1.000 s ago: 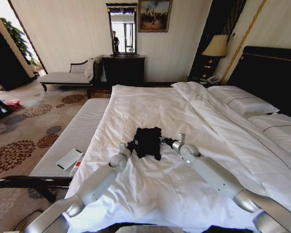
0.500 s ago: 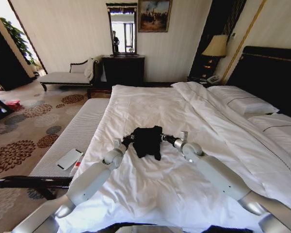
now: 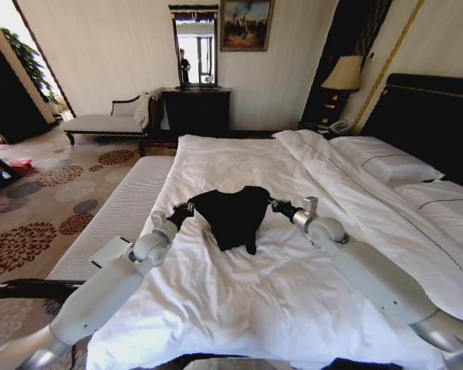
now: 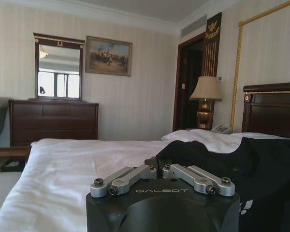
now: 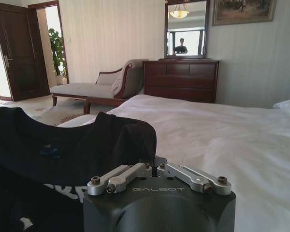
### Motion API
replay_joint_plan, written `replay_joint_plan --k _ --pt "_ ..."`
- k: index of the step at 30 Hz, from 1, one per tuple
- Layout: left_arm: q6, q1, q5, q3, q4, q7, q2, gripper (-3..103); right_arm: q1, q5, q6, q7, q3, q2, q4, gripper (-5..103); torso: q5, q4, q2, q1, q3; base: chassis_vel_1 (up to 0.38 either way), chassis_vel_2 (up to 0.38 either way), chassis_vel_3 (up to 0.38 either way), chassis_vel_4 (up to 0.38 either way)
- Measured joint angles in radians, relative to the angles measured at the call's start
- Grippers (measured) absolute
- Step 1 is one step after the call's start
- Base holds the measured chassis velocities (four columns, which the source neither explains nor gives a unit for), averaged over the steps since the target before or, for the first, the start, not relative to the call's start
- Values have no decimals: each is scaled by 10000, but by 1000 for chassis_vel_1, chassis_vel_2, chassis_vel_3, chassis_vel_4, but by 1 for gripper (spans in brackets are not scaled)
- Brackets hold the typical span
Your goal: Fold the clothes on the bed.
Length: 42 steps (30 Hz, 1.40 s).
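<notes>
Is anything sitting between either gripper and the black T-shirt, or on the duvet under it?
Nothing visible. The left gripper and right gripper are each shut on an edge of the T-shirt, holding it spread above the bed; the duvet beneath looks bare.

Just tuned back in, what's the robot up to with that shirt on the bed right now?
Both arms are on the black T-shirt, one at each side. The left end effector and the right end effector are each shut on an edge of the fabric, holding it spread between them above the bed's white duvet, with the lower part hanging down to the covers. No fold is made yet.
</notes>
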<state>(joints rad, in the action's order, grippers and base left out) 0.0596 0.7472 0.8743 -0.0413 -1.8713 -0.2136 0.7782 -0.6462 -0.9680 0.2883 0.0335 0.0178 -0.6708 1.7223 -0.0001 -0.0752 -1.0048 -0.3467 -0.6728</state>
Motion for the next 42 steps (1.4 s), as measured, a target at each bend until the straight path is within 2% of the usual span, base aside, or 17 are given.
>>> replay_joint_plan --k 5,7,12,16,18,25,28,30,33,34,36,37,38,39,41,42 --pt "23 124 17 494 -820 2 -754 0 -235 148 -43 -64 694 608 575 0 0 -2 0 0 0 0 0 0 0" --pt "27 147 23 584 -958 2 -858 0 -289 179 -51 -77 803 680 669 0 1 -3 0 0 0 0 0 0 0" --pt "164 627 191 1469 -2027 4 -1606 0 -814 167 -59 -47 1923 1298 1554 0 4 -2 0 1 0 0 0 0 0" --pt "188 1018 298 1981 -2566 -26 -1942 0 -980 -59 -45 -24 2552 1780 2110 0 0 2 0 0 0 0 0 0 0" --pt "278 999 492 2264 -3198 -192 -2187 0 -1154 -267 81 38 3198 2219 2837 0 -2 0 0 0 0 0 0 0 0" --pt "451 441 1305 2878 -4351 -555 -2917 0 -1184 -890 235 223 4151 3045 4325 0 1 -4 -1 1 1 0 0 0 0" --pt "493 763 1875 4037 -4999 -572 -3481 0 -979 -1659 278 449 4670 3541 4835 0 0 1 -1 1 0 0 0 0 0" --pt "500 965 1997 4363 -5140 -569 -3592 0 -962 -1824 291 494 4806 3617 4907 0 0 1 -1 1 1 0 0 0 0" --pt "573 2258 2585 6236 -5695 -443 -3969 0 -1559 -2606 357 654 5981 4017 5272 0 -1 0 -1 1 1 0 0 0 0" --pt "573 2258 2585 6236 -5695 -443 -3969 0 -1559 -2606 357 654 5981 4017 5272 0 -1 0 -1 1 1 0 0 0 0" --pt "585 3306 3004 7899 -6014 -309 -4174 0 -2573 -3146 439 759 7402 4243 5568 0 2 1 0 1 1 0 0 0 0" --pt "596 3544 3189 8341 -6115 -273 -4227 0 -2932 -3295 469 783 7930 4302 5670 0 0 2 -1 2 1 0 0 0 0" --pt "596 3544 3189 8341 -6115 -273 -4227 0 -2932 -3295 469 783 7930 4302 5670 0 0 2 -1 2 1 0 0 0 0" --pt "623 3705 3416 8707 -6213 -273 -4281 0 -3241 -3442 505 814 8370 4344 5762 0 0 2 -1 1 0 0 0 0 0" --pt "724 3889 4244 9646 -6364 -377 -4488 0 -4224 -4046 645 953 9942 4482 6052 0 1 -3 -1 2 0 0 0 0 0" --pt "724 3889 4244 9646 -6364 -377 -4488 0 -4224 -4046 645 953 9942 4482 6052 0 1 -3 -1 2 0 0 0 0 0"
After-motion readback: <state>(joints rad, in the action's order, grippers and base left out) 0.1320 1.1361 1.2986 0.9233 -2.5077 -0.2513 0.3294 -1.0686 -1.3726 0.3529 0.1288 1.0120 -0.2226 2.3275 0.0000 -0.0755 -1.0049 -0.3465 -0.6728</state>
